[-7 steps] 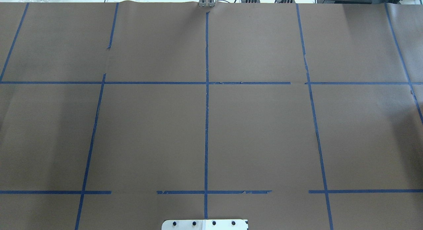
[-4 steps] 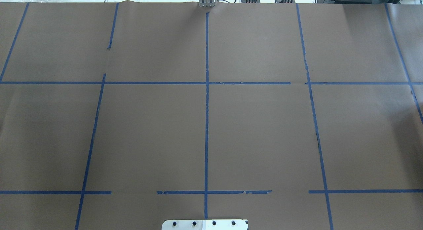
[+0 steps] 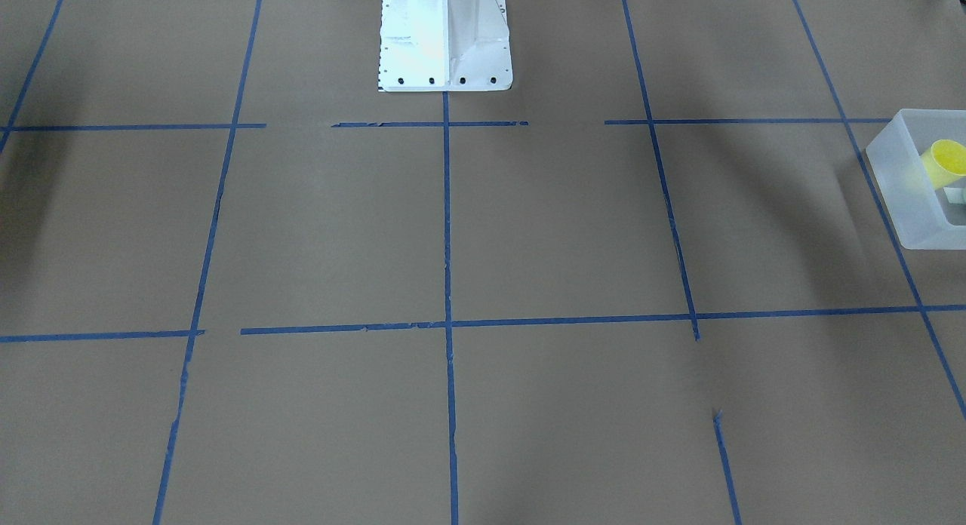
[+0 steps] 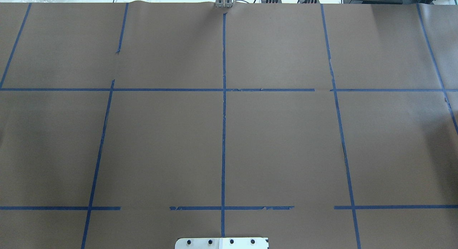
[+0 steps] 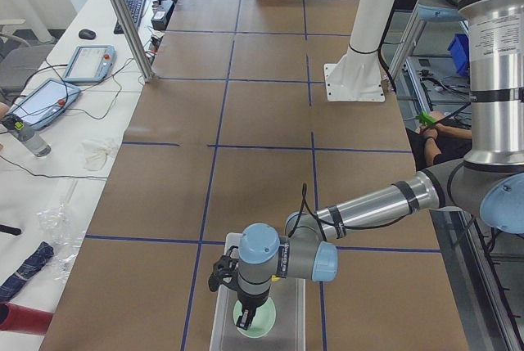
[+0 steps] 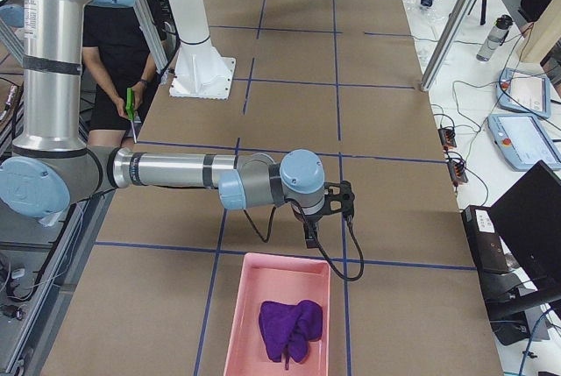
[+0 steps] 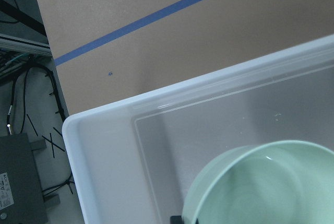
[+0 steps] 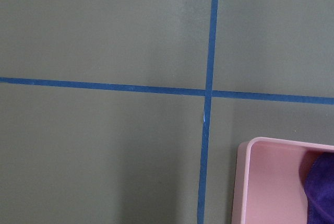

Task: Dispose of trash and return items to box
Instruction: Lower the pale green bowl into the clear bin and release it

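Note:
The translucent box (image 3: pixel 902 201) stands at the table's end on my left side. The yellow cup (image 3: pixel 943 161) lies inside it. The mint-green bowl (image 7: pixel 261 187) sits in the box (image 7: pixel 104 145) too, and it also shows in the exterior left view (image 5: pixel 260 321). My left gripper (image 5: pixel 246 312) hangs over the bowl's rim inside the box (image 5: pixel 219 330); it is nearly shut, though I cannot tell whether it is starting to open. My right gripper (image 6: pixel 308 234) hangs just beyond the pink tray; I cannot tell whether it is open or shut.
A pink tray (image 6: pixel 237 332) holding a purple cloth (image 6: pixel 292 328) stands at the table's end on my right; its corner (image 8: pixel 271 182) shows in the right wrist view. The white robot base (image 3: pixel 445 42) stands mid-table. Blue tape lines cross the brown table cover (image 4: pixel 161 145).

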{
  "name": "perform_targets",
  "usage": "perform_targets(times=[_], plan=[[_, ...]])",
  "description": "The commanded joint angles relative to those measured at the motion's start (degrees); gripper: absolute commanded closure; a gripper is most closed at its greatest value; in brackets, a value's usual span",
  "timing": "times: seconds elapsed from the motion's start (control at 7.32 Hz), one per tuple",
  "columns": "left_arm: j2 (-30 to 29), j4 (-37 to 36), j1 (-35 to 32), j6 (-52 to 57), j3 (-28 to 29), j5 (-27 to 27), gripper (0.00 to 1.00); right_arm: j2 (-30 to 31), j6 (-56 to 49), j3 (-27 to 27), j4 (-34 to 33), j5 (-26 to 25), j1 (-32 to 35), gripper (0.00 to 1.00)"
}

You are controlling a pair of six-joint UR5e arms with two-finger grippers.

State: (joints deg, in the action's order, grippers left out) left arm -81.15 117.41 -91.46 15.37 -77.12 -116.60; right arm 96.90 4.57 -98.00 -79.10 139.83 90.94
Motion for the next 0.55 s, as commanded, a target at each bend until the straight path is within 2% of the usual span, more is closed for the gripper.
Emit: perform_targets(times=[0.0,0.41], plan=[[-0.7,0.1,-2.1,-0.1,-1.4,0.2,0.00,0.0,0.0,0.0,0.0,0.0,-0.1,0.00],[-1.2,-2.3,-2.5,-2.3,-9.9,-0.6,0.00,0.0,-0.1,0.0,0.1,-0.1,-0.1,0.00]])
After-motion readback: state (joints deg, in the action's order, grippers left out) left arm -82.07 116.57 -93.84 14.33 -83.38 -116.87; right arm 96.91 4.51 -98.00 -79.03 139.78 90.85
